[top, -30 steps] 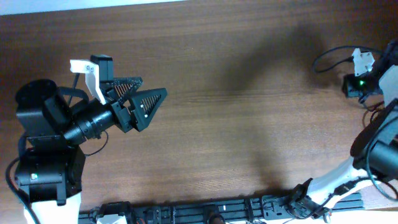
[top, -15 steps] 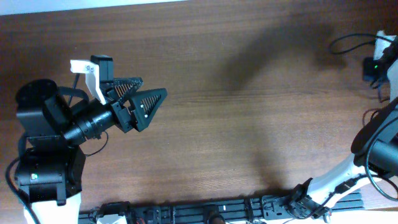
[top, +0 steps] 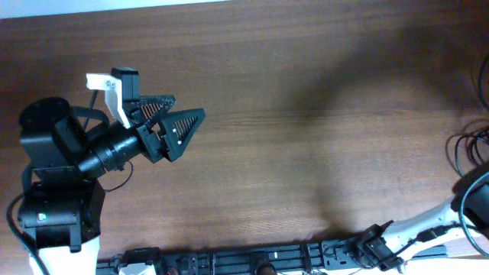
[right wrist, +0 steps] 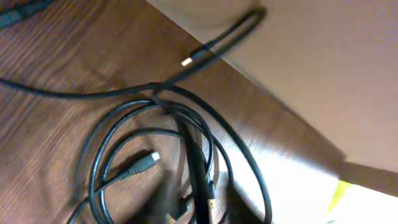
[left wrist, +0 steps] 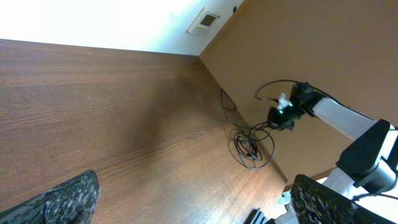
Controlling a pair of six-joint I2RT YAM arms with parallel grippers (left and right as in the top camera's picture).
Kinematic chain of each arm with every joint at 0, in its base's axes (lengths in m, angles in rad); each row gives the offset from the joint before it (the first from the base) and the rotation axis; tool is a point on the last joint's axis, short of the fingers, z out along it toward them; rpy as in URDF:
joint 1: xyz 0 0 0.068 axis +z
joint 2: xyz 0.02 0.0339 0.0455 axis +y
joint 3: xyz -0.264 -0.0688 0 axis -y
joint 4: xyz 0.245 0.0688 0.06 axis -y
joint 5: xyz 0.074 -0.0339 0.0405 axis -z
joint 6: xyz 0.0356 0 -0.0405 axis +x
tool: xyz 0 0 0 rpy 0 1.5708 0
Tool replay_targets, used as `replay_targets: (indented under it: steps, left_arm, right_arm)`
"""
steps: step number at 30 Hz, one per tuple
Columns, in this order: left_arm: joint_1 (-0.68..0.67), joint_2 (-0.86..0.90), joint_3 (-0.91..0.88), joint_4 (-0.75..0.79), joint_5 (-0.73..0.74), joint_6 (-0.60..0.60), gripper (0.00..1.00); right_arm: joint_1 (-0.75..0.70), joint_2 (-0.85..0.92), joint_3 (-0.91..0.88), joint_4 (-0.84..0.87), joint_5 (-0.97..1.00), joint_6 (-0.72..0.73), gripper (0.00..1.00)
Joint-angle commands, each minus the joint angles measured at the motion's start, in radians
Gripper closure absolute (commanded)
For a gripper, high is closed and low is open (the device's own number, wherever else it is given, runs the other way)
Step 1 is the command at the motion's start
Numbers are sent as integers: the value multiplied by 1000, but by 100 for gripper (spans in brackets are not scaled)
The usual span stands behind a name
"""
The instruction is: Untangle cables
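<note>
Our left pincer [top: 174, 114] is wide open and holds nothing, at the left of the bench [top: 290, 153]; we think it waits. Our right pincer [left wrist: 283, 109] hangs over the cables [left wrist: 250, 144] at the bench's right edge, maybe to pick one. We cannot tell if it is shut. The tangle looks blurry and cut off.
</note>
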Motion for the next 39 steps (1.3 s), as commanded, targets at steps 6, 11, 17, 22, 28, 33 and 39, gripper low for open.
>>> replay_targets:
  steps: [6,11,17,22,28,33,39]
  left_arm:
    - [0,-5,9,-19,18,-2,1]
    - [0,-5,9,-16,14,25,1]
    - [0,-5,9,-15,14,28,1]
    - [0,-16,9,-15,14,36,1]
    - [0,-140,9,-17,-170,82,0]
    - [0,-266,9,-63,-183,84,0]
    - [0,-338,9,-158,-223,89,1]
  right_arm:
    - [-1,-41,26,24,-558,-15,1]
    - [126,-134,26,82,-655,-15,1]
    - [281,-269,26,84,-660,-15,1]
    - [408,-346,26,-20,-700,-15,1]
    - [500,-476,25,-202,-700,-15,1]
    - [564,-645,23,-299,-699,-16,1]
    - [631,-902,-72,-344,-697,-34,1]
